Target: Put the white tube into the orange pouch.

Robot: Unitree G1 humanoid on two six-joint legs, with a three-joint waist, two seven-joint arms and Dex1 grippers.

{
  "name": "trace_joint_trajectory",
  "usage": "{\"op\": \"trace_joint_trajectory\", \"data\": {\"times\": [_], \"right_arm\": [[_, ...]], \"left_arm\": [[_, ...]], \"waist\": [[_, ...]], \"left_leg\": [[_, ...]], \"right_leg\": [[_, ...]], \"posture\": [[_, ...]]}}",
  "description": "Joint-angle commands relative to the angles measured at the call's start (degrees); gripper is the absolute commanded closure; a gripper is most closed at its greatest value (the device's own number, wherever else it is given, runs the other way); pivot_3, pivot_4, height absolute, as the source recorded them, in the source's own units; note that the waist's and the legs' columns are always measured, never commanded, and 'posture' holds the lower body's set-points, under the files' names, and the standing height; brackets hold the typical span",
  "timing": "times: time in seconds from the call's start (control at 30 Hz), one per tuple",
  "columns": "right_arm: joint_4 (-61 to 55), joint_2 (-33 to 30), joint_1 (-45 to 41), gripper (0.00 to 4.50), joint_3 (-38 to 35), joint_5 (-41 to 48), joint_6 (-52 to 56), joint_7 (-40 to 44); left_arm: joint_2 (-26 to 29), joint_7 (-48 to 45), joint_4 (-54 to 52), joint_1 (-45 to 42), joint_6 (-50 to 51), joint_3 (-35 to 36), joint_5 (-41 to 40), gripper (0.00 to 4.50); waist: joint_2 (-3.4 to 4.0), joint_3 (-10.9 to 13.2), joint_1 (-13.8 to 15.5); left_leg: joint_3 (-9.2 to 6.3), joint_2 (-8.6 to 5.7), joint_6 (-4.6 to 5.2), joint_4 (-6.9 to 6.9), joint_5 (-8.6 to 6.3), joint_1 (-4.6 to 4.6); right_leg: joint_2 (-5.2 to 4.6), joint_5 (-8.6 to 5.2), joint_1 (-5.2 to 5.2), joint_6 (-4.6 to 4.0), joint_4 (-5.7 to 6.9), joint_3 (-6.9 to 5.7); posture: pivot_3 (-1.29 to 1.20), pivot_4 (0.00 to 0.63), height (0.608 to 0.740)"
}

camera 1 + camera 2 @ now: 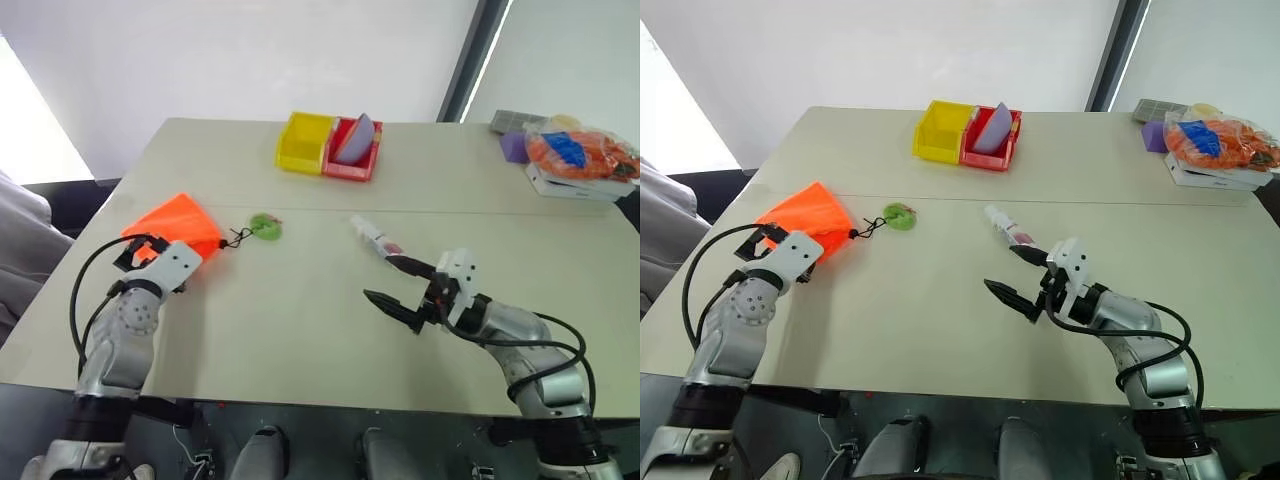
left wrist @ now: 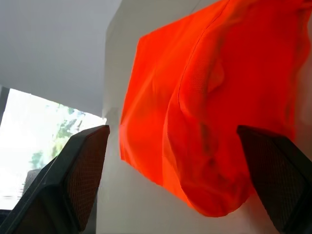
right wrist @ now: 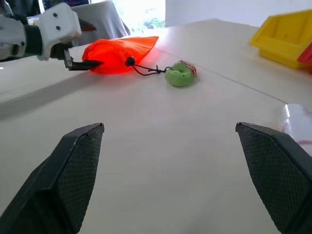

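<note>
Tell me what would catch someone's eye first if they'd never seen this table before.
The bright orange pouch stands out most, lying near the table's left edge with the open left gripper right at it and a green tag on its black cord beside it. Next is the open right gripper low over the table's middle, close to the white tube. At the far side sit a yellow bin and a red bin together.

Orange pouch (image 2: 214,107) on table (image 2: 126,204), between spread left claw (image 2: 175,180) fingers.

Neon-orange pouch (image 1: 178,224); green tag (image 1: 266,226); yellow bin (image 1: 305,142); red bin (image 1: 355,160).
</note>
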Motion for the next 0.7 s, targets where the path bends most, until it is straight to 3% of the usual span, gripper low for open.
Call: {"op": "trace_joint_trajectory", "data": {"times": [0.03, 0.27, 0.5, 0.7], "right_arm": [[-3.12, 0.38, -0.48, 0.0, 0.09, 0.94, 0.25, -0.93], [-4.02, 1.2, -2.75, 0.0, 2.5, -0.63, 3.55, -5.32], [-2.43, 2.08, -6.07, 0.0, 6.37, -4.99, 6.86, -9.98], [3.31, 2.69, -7.38, 0.0, 4.34, -9.04, 1.93, -13.87]], "left_arm": [[0.01, 0.8, 0.49, -0.78, -1.65, 0.8, -2.22, 0.95], [-0.3, 0.24, -0.17, -1.01, -1.94, 1.29, -5.61, 4.44], [-2.89, -2.78, -6.44, -1.0, 0.66, 0.22, -10.29, 4.44], [-4.87, -4.61, -12.09, -0.27, 4.56, -1.71, -11.2, 4.44]], "waist": [[-0.02, -0.01, 0.0], [-0.02, -0.01, -0.08], [-0.03, -0.01, -0.01], [-0.05, -0.02, -0.04]], "left_leg": [[0.0, 0.0, 0.0, 0.0, 0.0, 0.0], [0.0, 0.0, -0.01, 0.0, 0.0, 0.0], [0.0, 0.0, -0.03, 0.0, 0.02, -0.02], [0.0, -0.01, -0.04, 0.0, 0.03, -0.01]], "right_leg": [[0.0, 0.01, 0.0, 0.02, 0.0, 0.0], [0.0, 0.03, -0.02, 0.07, 0.02, 0.0], [-0.01, 0.03, -0.02, 0.06, 0.0, 0.0], [0.0, 0.03, -0.01, 0.07, 0.0, 0.0]], "posture": [[0.0, 0.15, 0.724], [0.0, 0.15, 0.724], [0.0, 0.15, 0.724], [0.0, 0.15, 0.724]]}}
